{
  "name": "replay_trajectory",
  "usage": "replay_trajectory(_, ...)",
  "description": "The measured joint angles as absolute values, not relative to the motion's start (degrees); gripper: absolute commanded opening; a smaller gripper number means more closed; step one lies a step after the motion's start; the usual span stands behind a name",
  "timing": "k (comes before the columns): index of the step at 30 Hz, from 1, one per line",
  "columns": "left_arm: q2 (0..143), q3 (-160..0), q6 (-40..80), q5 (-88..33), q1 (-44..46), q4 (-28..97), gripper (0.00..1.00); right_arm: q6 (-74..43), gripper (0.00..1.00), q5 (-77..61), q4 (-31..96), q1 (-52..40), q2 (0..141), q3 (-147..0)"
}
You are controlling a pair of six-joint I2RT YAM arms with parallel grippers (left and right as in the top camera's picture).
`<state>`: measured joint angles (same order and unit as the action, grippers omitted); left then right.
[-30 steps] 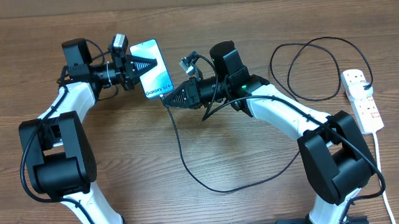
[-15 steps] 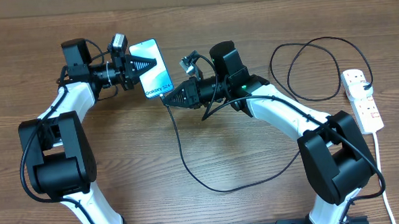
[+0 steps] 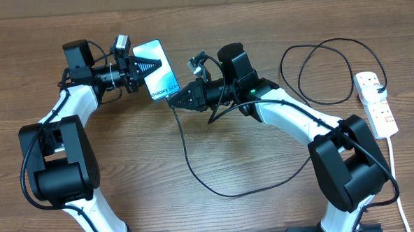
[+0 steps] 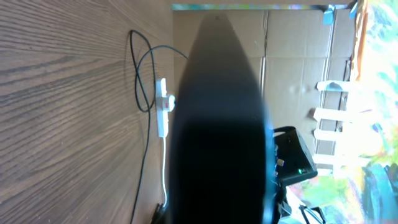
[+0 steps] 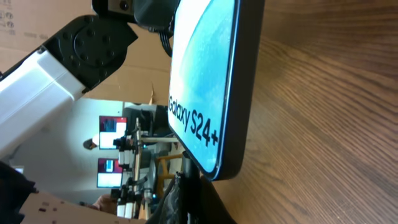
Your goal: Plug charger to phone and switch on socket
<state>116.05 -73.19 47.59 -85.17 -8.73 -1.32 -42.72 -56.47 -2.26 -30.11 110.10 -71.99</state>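
Note:
My left gripper (image 3: 143,67) is shut on the phone (image 3: 159,70), a light blue-screened smartphone held tilted above the table at the upper left. In the right wrist view the phone (image 5: 208,81) reads "Galaxy S24+". My right gripper (image 3: 176,101) is shut on the black connector tip of the charger (image 3: 195,169) and holds it against the phone's bottom edge (image 5: 193,186). The thin black cable loops down across the table and back up to the socket (image 3: 376,103), a white power strip at the right edge. In the left wrist view the phone's dark back (image 4: 221,124) fills the middle.
The charger cable makes a large loop (image 3: 324,69) left of the socket. The socket's white cord (image 3: 396,178) runs down the right edge. The socket also shows in the left wrist view (image 4: 163,112). Cardboard boxes stand beyond the table.
The phone and left gripper have shifted very slightly. The right gripper with the connector stays at the phone's bottom edge.

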Motion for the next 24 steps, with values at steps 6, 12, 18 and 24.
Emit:
replay_trajectory(6, 116.0, -73.2, 47.7, -84.7, -8.8, -1.4, 0.04, -43.8, 0.04, -55.5, -3.4, -30.2, 110.1, -71.9)
replay_trajectory(12, 116.0, -73.2, 47.9, -84.4, -9.0, -1.5, 0.04, -44.4, 0.04, -54.8, -4.7, -30.3, 110.1, -71.7)
replay_trajectory(18, 116.0, -73.3, 48.1, -84.2, -9.4, -1.5, 0.04, -45.1, 0.04, -53.7, -6.0, -30.5, 110.1, -71.5)
replay_trajectory(24, 116.0, -73.3, 47.9, -85.1, -9.3, -1.2, 0.04, -46.4, 0.69, -49.1, -7.9, -30.3, 110.1, -71.6)
